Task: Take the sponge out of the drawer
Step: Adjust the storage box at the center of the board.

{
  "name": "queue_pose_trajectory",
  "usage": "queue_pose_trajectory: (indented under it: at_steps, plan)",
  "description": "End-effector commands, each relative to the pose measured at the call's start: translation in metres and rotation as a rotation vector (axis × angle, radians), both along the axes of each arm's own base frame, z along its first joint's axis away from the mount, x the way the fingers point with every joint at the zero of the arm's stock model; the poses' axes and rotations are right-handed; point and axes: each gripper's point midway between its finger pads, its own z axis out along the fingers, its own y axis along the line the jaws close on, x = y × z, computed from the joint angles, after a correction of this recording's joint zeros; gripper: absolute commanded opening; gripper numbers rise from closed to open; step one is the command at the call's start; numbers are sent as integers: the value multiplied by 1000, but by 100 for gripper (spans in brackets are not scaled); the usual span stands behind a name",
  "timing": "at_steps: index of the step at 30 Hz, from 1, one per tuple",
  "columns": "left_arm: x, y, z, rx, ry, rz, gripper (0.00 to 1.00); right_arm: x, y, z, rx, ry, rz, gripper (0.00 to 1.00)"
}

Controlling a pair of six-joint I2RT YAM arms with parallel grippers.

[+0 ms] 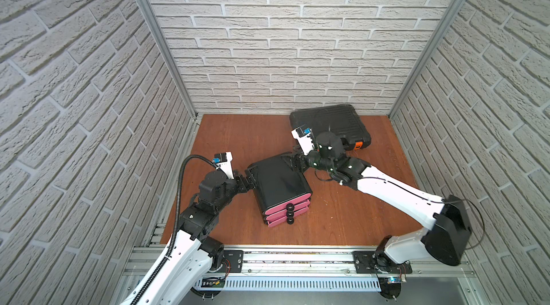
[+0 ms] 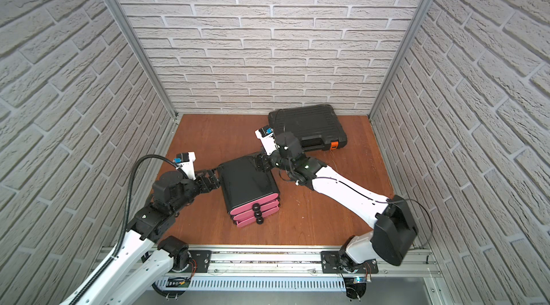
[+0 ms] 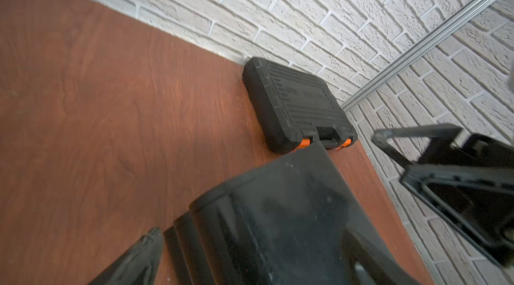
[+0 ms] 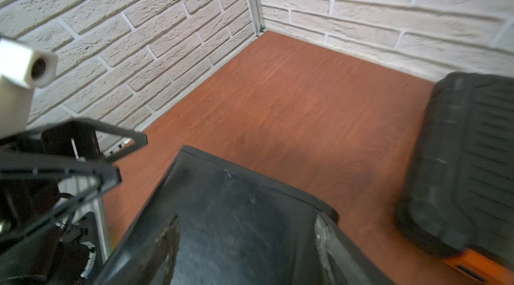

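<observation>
Left claw (image 1: 248, 180) gapes wide; right claw (image 1: 293, 160) angles inward (its grip unclear).

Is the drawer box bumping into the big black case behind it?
Apart. The right wrist view shows a strip of bare table between the drawer box and the case.

Both top views look down from high over the desk (image 1: 226, 139), facing the brick wall (image 1: 297, 50) at 12 o'clock. Both wrist cameras sit very close to the drawer box (image 3: 278, 228) and share the black case (image 4: 472, 158), near 1 o'clock in the left one and at the right edge in the right one.
</observation>
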Motion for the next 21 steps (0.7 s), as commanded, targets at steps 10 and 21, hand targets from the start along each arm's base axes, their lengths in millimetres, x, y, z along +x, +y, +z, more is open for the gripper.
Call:
queue_pose_trajectory:
  at_steps: [10, 21]
  plan:
    - [80, 12, 21, -43, -84, -34, 98, -78, -114, -35, -97, 95, -244, 93]
    - [114, -17, -7, -51, 4, -208, 98, -117, -111, -81, -96, 256, -133, 100]
